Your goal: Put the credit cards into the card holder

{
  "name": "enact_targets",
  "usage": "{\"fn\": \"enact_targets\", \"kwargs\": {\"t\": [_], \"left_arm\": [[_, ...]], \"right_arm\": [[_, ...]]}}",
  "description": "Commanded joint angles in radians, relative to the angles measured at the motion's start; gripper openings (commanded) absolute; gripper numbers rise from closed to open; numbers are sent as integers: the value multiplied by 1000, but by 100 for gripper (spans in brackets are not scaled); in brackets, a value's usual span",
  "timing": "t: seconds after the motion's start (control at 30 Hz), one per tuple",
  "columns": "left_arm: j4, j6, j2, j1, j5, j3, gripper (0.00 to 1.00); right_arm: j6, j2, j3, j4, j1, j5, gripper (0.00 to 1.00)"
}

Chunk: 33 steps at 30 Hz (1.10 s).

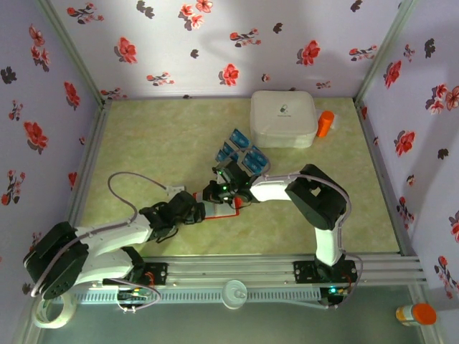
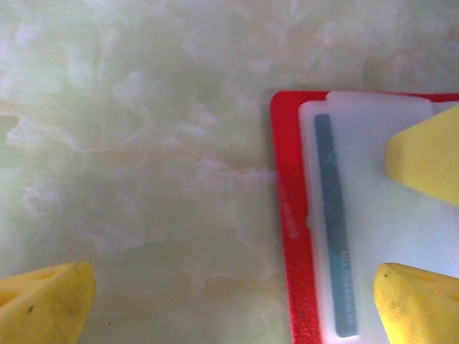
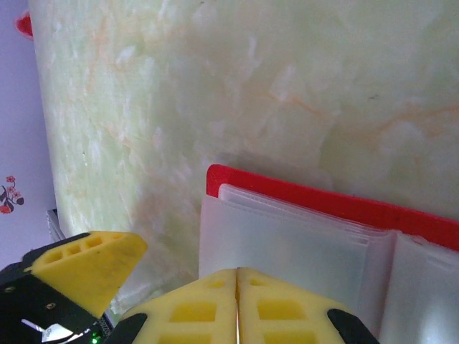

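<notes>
Red card holder (image 1: 224,212) lying flat and open near mid-table, under both grippers.

Marbled green table (image 1: 158,136) bare and roomy to the left and beyond. White box (image 1: 283,119) parked at the far right. Credit cards (image 1: 241,153) fanned between box and holder. Holder's straight red edge bordering clear pockets turned upward, with a teal card strip (image 2: 336,229) inside, running lengthwise along that edge. Left gripper (image 2: 229,308) spread fully wide, straddling that edge and grasping nothing. Right gripper (image 3: 237,304) pinched closed, pads together over a pocket.
</notes>
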Motion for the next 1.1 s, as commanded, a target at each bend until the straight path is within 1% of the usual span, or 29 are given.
{"fn": "enact_targets", "kwargs": {"t": [0.0, 0.17, 0.3, 0.37, 0.47, 0.57, 0.63, 0.77, 0.87, 1.07], "left_arm": [[12, 9, 22, 7, 2, -28, 100], [13, 6, 30, 7, 0, -44, 100], [16, 3, 24, 6, -1, -52, 100], [16, 2, 24, 7, 0, -52, 100], [19, 3, 26, 7, -2, -53, 100], [22, 1, 29, 7, -1, -52, 100], [22, -1, 31, 7, -1, -53, 100], [21, -8, 26, 7, -5, -56, 100], [19, -9, 21, 7, -5, -58, 100], [16, -8, 21, 7, -4, -57, 100]], "right_arm": [[-7, -7, 41, -37, -7, 3, 9], [-43, -56, 68, -98, -34, 3, 10], [-140, -144, 102, -238, -85, 44, 14], [-213, -195, 132, -351, -116, 90, 18], [-337, -254, 193, -531, -162, 187, 29], [-466, -275, 269, -702, -197, 289, 38], [-535, -271, 311, -785, -217, 356, 40], [-638, -234, 377, -905, -257, 445, 42], [-692, -196, 421, -961, -268, 500, 41], [-733, -139, 480, -1002, -268, 554, 39]]}}
